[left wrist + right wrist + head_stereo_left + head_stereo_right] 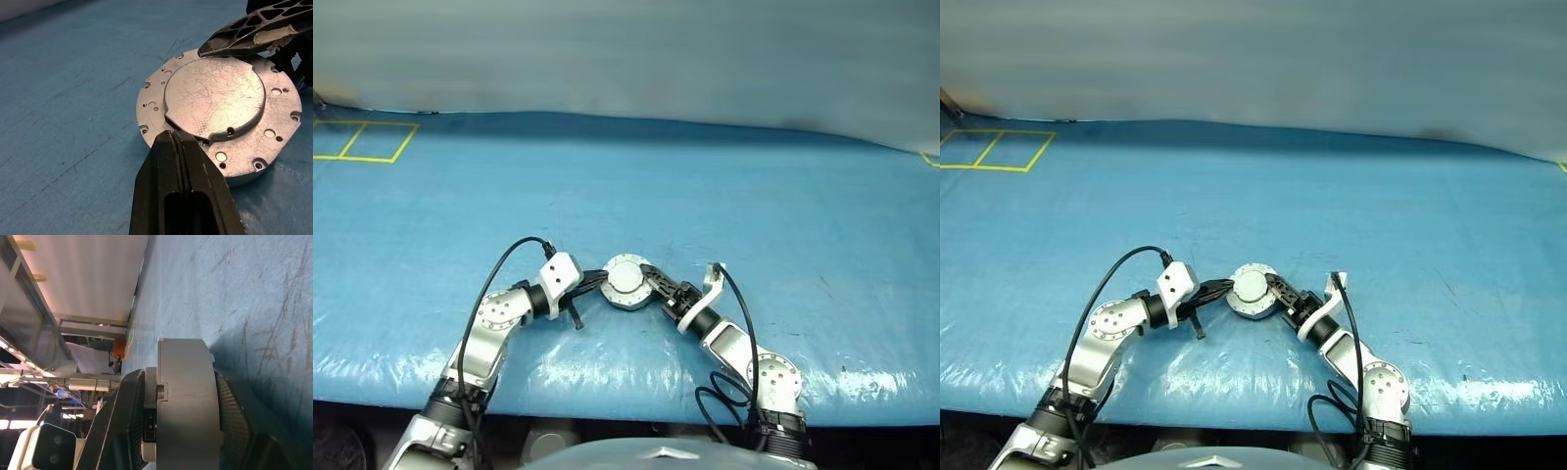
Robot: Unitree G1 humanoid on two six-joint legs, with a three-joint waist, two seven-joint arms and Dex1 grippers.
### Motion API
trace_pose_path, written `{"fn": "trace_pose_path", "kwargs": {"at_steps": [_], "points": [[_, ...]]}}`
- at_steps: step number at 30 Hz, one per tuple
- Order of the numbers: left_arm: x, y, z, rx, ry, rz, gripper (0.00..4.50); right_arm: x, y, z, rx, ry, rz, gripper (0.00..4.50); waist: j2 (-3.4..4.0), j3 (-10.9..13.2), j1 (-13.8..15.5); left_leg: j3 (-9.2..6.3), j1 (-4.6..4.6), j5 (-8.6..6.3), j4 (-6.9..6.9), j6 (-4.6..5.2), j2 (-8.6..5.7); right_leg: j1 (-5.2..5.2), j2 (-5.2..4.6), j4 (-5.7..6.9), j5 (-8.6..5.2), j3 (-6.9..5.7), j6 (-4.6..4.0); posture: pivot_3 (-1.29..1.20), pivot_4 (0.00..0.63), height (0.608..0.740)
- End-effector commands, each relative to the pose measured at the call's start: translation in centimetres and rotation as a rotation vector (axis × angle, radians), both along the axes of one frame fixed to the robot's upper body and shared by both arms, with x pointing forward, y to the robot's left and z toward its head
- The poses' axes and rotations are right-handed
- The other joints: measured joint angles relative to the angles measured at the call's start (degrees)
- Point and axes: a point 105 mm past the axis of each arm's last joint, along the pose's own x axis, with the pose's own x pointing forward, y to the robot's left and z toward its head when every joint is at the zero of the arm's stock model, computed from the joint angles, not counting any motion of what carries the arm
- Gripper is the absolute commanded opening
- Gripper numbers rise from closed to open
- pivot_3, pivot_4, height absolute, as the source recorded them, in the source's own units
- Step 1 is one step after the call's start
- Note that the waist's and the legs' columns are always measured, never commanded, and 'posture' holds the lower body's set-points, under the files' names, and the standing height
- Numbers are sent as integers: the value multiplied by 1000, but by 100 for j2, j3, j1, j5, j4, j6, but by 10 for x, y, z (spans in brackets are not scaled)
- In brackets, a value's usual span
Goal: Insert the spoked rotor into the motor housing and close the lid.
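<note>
Housing (626,286): round silver unit on the blue table (754,196), near its front edge, between both grippers. Lid (215,95): shut, plain grey face up. Left gripper (178,147): fingers pressed together, tips at the lid's rim. Right gripper (656,287): pinching the housing, one finger (254,34) over the top, the other (234,416) beneath.

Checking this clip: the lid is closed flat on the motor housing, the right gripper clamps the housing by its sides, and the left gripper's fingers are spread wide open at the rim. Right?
Not quite. The left gripper is shut, its fingers pressed together with the tips at the lid's edge, as the left wrist view shows. The rest holds: the lid lies closed on the motor housing, and the right gripper clamps the housing between its fingers.
</note>
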Motion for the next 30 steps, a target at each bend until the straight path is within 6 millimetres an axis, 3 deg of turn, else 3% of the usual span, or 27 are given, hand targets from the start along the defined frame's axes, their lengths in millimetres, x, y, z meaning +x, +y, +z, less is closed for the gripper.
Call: {"fn": "trace_pose_path", "kwargs": {"at_steps": [1, 2, 12, 14, 18, 23, 30], "points": [[-13, -5, -20, 27, 80, -27, 0, 9, 18, 15, 75, -28, -9, 1525, -3, -2, -2, 1, 0, 0, 0, 0, 0, 0, -1, 0, 0, 1, 0, 0, 150, 740], [-13, -5, -21, 27, 80, -25, 0, 9, 19, 15, 75, -30, -7, 1275, -6, -3, -1, -1, 0, 0, -1, 0, 0, 1, 0, -1, 0, -1, 0, 0, 150, 740], [-13, -2, -17, 12, 63, -11, 0, 2, 33, 5, -36, -20, 76, 1269, -3, -5, -49, 1, 6, 0, 0, 0, 1, 4, 1, 1, 0, 1, 0, 0, 150, 740], [-10, 1, -1, -60, 41, 11, 0, 4, 32, 6, -88, -41, 73, 1269, -3, -4, -80, 1, 11, 0, -1, 0, 2, 8, 1, 1, 0, 2, 0, 0, 150, 740], [-16, 8, 36, -258, 66, -18, 0, 7, 27, 8, -30, -15, 41, 1269, -1, 2, -140, 6, 2, 0, -6, 0, 15, -9, 5, 3, -1, 6, -2, 0, 150, 740], [-21, 25, 65, -405, 93, 9, 0, 10, 21, 31, 154, -61, 31, 1269, 5, 13, -129, -6, -43, -1, -7, -1, 15, -41, 10, 2, 0, -5, -4, 0, 150, 740], [-34, 31, 59, -611, 312, 100, 0, 13, 17, 77, 370, -204, 60, 1269, 28, 58, -132, -3, -50, -2, -6, 1, 4, -43, 7, -4, 0, -4, -1, 0, 150, 740]]}}
